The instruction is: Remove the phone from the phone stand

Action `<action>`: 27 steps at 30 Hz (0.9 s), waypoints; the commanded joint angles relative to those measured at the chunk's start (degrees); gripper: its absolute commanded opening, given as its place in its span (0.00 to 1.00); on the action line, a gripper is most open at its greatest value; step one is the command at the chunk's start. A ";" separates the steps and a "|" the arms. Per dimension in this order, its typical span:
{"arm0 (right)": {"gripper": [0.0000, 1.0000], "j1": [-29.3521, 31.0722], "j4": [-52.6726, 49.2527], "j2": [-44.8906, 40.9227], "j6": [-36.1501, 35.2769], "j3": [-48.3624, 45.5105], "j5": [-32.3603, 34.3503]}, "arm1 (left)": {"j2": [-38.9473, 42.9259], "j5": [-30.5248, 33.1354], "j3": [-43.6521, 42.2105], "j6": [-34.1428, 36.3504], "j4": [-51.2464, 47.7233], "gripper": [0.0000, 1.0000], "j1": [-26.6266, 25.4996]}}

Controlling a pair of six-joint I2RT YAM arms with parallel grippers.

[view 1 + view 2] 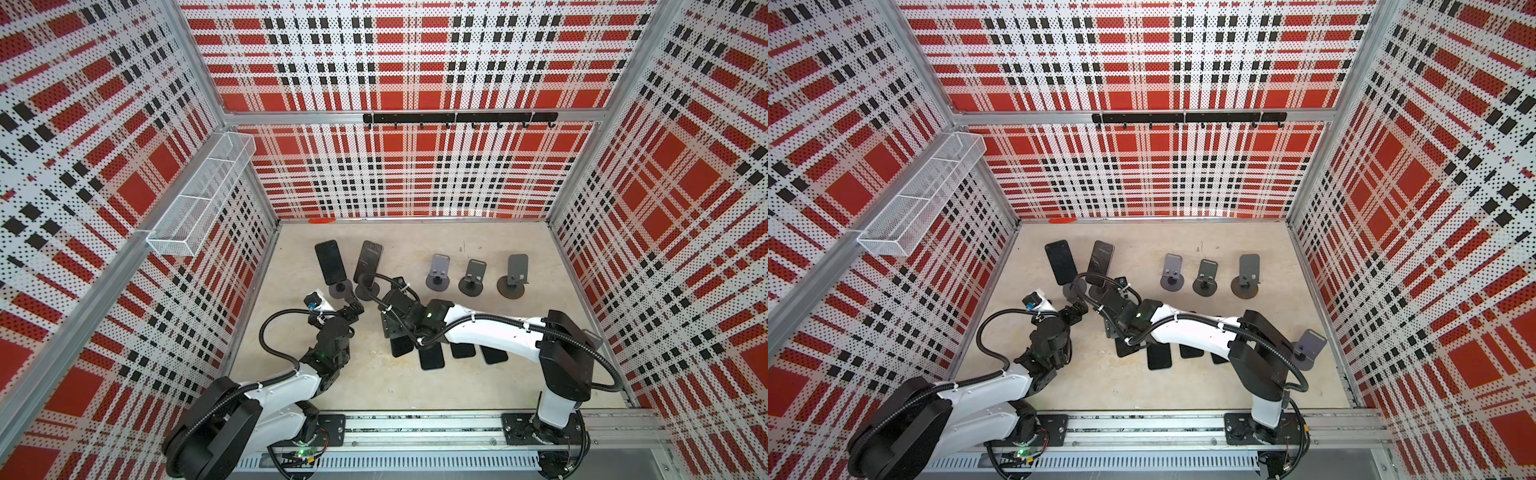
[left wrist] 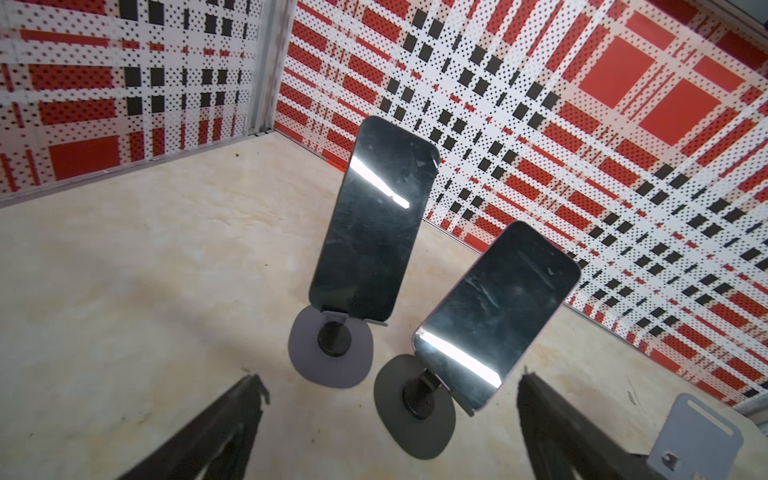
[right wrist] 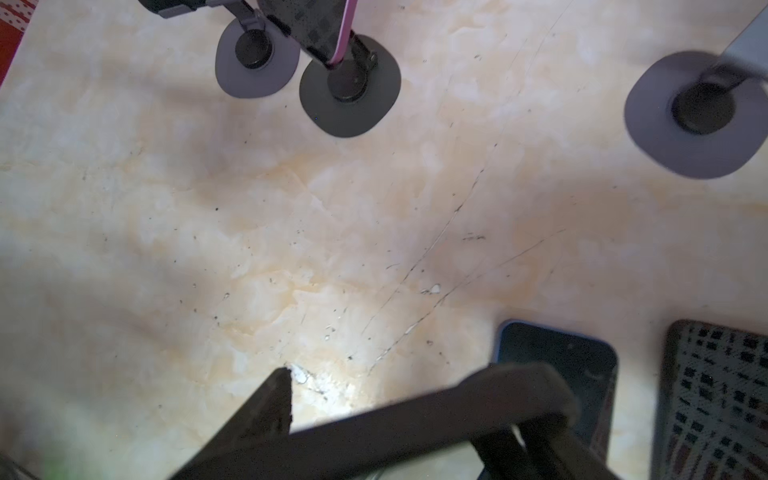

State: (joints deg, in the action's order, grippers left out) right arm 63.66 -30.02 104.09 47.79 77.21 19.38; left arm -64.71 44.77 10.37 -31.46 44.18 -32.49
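Two still on stands (image 2: 332, 372), rear left of tabletop (image 2: 145, 270): dark phone (image 2: 374, 216), pink-edged phone (image 2: 494, 316). Left end effector (image 2: 390, 380) gapes wide, empty, just before them. Right end effector (image 3: 424, 399) clamps a third phone (image 3: 374, 432). Likely rigid, slick, fragile glass; pinch long edges.

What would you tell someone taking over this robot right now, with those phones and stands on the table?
Left gripper: open, empty, facing the two loaded stands.
Right gripper: seems shut on a black slab phone, above the beige marbled table.
On stands: glossy black phone on the light grey round-based stand; pink-edged black phone on the dark grey round-based stand.
Done: three grey metal stands in the same row are empty; other dark phones lie flat under the right arm.
To do: set down the held phone, then lift off the last two.
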 commanded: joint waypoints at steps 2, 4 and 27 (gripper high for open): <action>0.62 2.75 -1.21 4.67 8.31 2.81 5.40 | 0.54 2.34 -0.49 0.02 -0.50 0.98 0.38; 0.62 3.63 -3.78 6.25 9.48 4.18 6.09 | 0.52 2.76 -0.59 0.17 -0.54 0.98 0.35; 0.66 4.37 -7.28 10.92 12.81 2.31 4.81 | 2.56 4.36 -1.65 -0.99 -0.55 0.98 0.11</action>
State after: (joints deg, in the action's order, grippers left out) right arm 67.77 -35.00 112.64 59.61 78.98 23.18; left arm -63.13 47.20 9.52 -31.97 44.05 -32.49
